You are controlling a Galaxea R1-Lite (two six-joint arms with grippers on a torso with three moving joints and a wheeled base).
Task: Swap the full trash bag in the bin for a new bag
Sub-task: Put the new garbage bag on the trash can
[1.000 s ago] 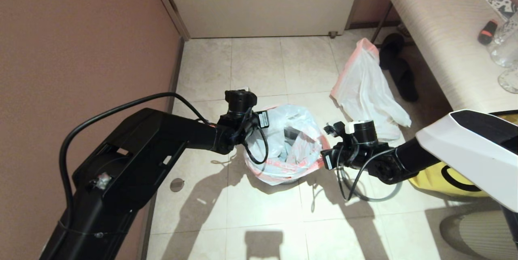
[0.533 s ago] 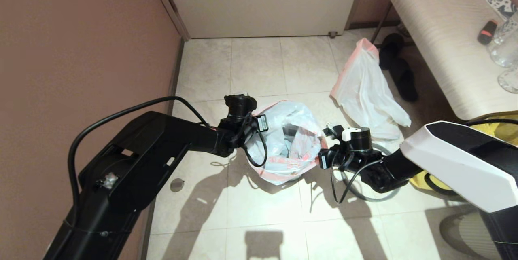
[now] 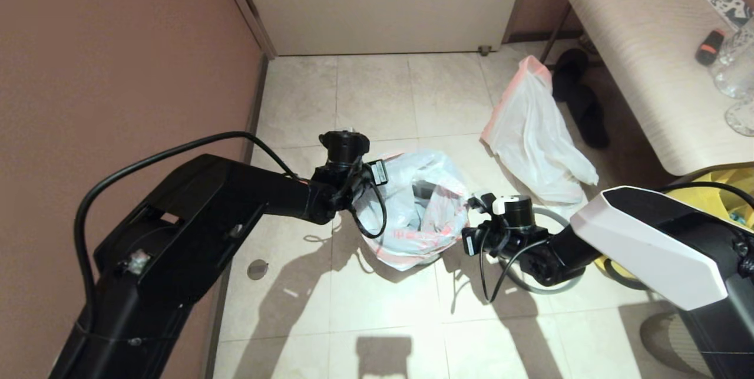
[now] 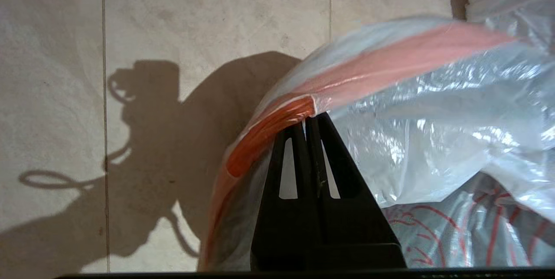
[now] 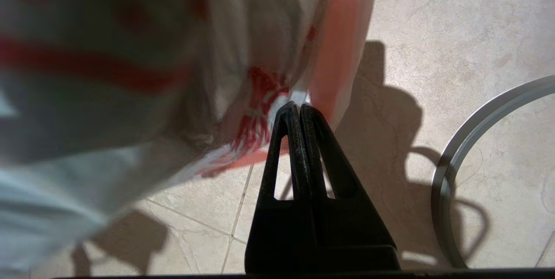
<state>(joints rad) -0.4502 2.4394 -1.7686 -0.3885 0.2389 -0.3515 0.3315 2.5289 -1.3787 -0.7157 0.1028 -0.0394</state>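
Observation:
The full trash bag (image 3: 412, 214), translucent white with a pink-red rim, stands on the floor tiles between my two arms. My left gripper (image 4: 308, 118) is shut on its rim at the left side. On the right side my right gripper (image 5: 299, 107) is shut on the rim's edge. White plastic printed with red characters (image 4: 477, 231) shows inside the bag's mouth. The bag covers the bin, and no black wall of it shows. Its grey hoop (image 5: 443, 166) lies loose on the floor under my right arm.
A second plain white bag with a pink edge (image 3: 533, 131) lies flat on the tiles behind my right arm. Black slippers (image 3: 583, 108) sit by a padded bench (image 3: 636, 43). A yellow bag (image 3: 727, 187) is at the right. The wall (image 3: 118, 72) runs close on the left.
My right gripper has moved lower and leftward with the rim. The left gripper shifted slightly. The bag's mouth has stayed about as wide between them.

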